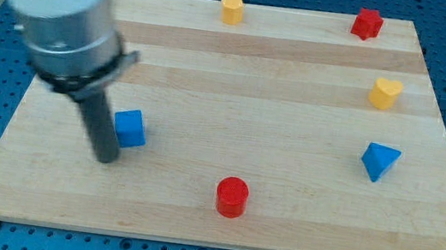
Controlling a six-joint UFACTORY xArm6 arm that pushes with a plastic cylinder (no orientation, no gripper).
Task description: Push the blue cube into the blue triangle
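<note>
The blue cube (129,127) sits on the wooden board (239,67) at the view's left of centre. The blue triangle (379,160) lies far off at the view's right, at about the same height. My tip (106,160) rests on the board just left of and slightly below the blue cube, close to or touching its left side. The rod rises to the grey and white arm body at the view's top left.
A red cylinder (232,197) stands near the view's bottom centre, below the line between cube and triangle. A yellow heart-shaped block (385,93) lies above the triangle. A yellow hexagonal block and a red star-shaped block (367,24) sit along the top edge.
</note>
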